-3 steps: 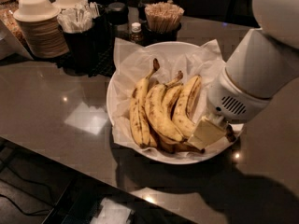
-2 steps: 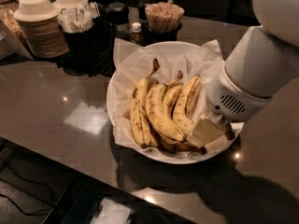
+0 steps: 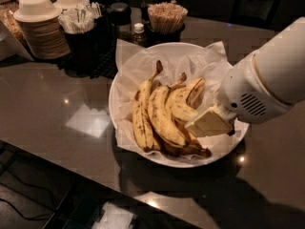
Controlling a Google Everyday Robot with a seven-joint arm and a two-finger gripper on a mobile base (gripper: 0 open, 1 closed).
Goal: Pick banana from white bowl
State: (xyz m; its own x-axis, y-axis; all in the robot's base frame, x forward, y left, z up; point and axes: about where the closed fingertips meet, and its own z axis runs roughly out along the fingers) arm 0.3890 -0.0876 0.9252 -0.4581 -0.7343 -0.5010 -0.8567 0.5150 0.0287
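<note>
Dark glossy counter [image 3: 52, 128], lamp glare. White bowl [image 3: 112, 109]: wide, shallow, lined with crumpled paper [image 3: 143, 61]. Banana [image 3: 190, 97] is held right of bowl's centre, coming up off the bunch [image 3: 152, 113]: curved, speckled, likely soft-ripe, light, easily bruised. Mid-body hold judged safest. Gripper [image 3: 207, 124] sits low over it at the bowl's right side. Clenched or released: clenched.

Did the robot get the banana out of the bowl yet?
Not yet. Done: the gripper has closed on the curved banana. In hand: that banana, starting to come up off the other bananas. Left: lift it the rest of the way out.
</note>
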